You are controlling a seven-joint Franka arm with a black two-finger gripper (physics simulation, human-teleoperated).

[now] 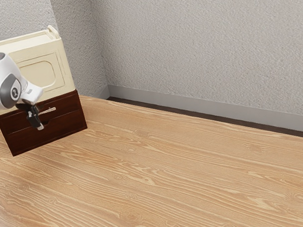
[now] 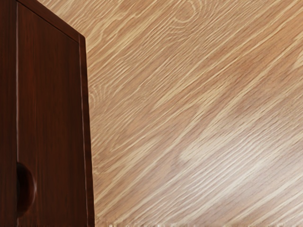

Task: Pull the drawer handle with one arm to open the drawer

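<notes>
Slim pale bar handle [image 1: 49, 110] prob. stiff, a bit slick; grip mid-length. Can't tell if my black pincer's [image 1: 38, 123] apart/together.

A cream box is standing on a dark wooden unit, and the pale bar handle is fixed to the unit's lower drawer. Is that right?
Not quite: the pale bar handle is on the upper drawer, not the lower drawer, as the exterior view shows. The cream box does stand on the dark wooden unit.
</notes>
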